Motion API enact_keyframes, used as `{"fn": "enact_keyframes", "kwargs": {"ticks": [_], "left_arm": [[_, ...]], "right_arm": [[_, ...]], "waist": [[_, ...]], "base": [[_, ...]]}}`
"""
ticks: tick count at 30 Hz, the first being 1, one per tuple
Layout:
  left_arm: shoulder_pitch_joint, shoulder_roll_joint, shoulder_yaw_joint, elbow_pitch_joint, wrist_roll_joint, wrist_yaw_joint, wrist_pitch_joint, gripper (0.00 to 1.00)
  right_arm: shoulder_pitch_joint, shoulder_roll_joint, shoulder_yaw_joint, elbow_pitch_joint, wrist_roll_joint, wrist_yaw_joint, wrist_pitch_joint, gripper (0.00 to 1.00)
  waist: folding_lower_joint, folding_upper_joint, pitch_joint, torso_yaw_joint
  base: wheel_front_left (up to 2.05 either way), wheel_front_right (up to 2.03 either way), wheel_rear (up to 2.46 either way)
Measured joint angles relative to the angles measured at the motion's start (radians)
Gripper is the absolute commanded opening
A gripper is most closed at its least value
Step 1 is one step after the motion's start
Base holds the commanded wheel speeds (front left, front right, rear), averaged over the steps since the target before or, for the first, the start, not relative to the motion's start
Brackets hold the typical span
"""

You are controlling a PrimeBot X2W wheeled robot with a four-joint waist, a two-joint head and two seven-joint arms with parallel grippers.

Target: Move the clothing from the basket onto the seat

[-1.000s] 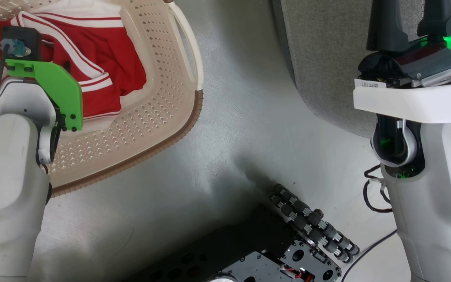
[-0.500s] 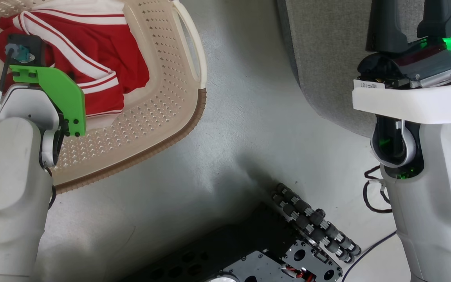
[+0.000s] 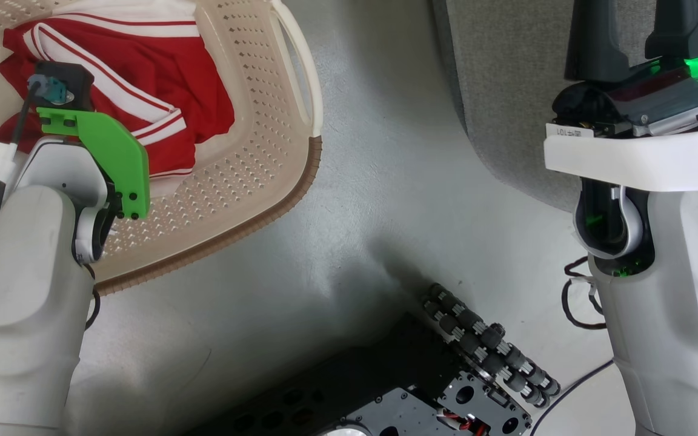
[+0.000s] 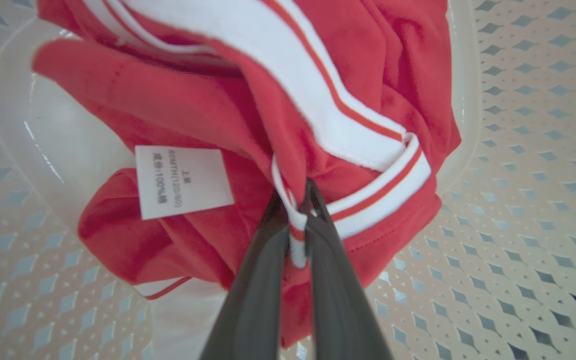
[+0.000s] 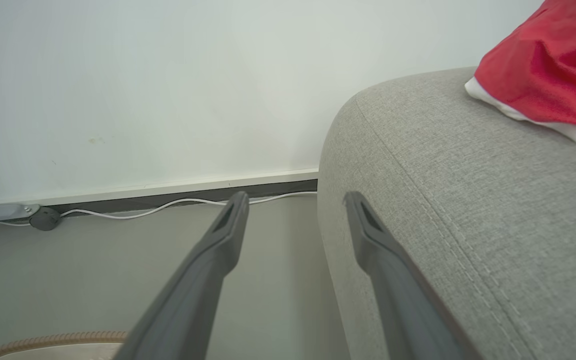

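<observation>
The clothing (image 3: 161,91) is red fabric with white striped trim, lying bunched in the cream basket (image 3: 252,224) at the upper left. My left arm's green wrist bracket (image 3: 100,151) hangs over it and hides the fingers there. In the left wrist view, my left gripper (image 4: 295,200) is shut on a fold of the clothing (image 4: 358,100) at its white-striped hem, above the basket's perforated floor (image 4: 518,175). My right gripper (image 3: 637,30) stands open beside the grey seat (image 3: 518,79), holding nothing (image 5: 295,200). Another red garment (image 5: 543,65) lies on the seat (image 5: 468,200).
Grey floor (image 3: 385,200) separates the basket from the seat. My dark base with its roller wheel (image 3: 482,357) fills the lower middle. A white wall with a skirting board and a white cable (image 5: 168,202) runs behind the seat. The basket's brown rim (image 5: 53,340) shows low.
My left gripper has gone from open to shut on the clothing. The left wrist has shifted a little right and down in the head view. The right arm has stayed put.
</observation>
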Motion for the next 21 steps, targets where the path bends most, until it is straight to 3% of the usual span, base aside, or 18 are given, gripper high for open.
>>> {"fn": "enact_keyframes", "kwargs": {"ticks": [8,12,15,21], "left_arm": [[0.011,0.0,0.038,-0.034,-0.025,-0.011,-0.092,0.0],[0.015,-0.045,0.051,-0.074,-0.067,-0.03,-0.179,0.0],[0.017,-0.082,0.069,-0.111,-0.088,-0.037,-0.24,0.0],[0.072,-0.079,0.158,-0.171,-0.142,-0.037,-0.368,0.0]], "right_arm": [[-0.019,0.0,0.005,0.022,0.0,0.015,0.0,1.0],[-0.026,0.002,-0.056,0.041,-0.049,0.017,0.0,1.0],[-0.026,0.001,-0.102,0.057,-0.089,0.019,0.0,1.0],[-0.026,-0.018,-0.153,0.072,-0.141,0.044,0.0,1.0]], "waist": [[0.0,0.0,-0.029,-0.014],[0.0,0.0,-0.058,-0.013],[0.0,0.0,-0.083,0.003],[0.0,0.0,-0.144,0.064]], "base": [[0.0,0.0,0.0],[0.0,0.0,0.0],[0.0,0.0,0.0],[0.0,0.0,0.0]]}}
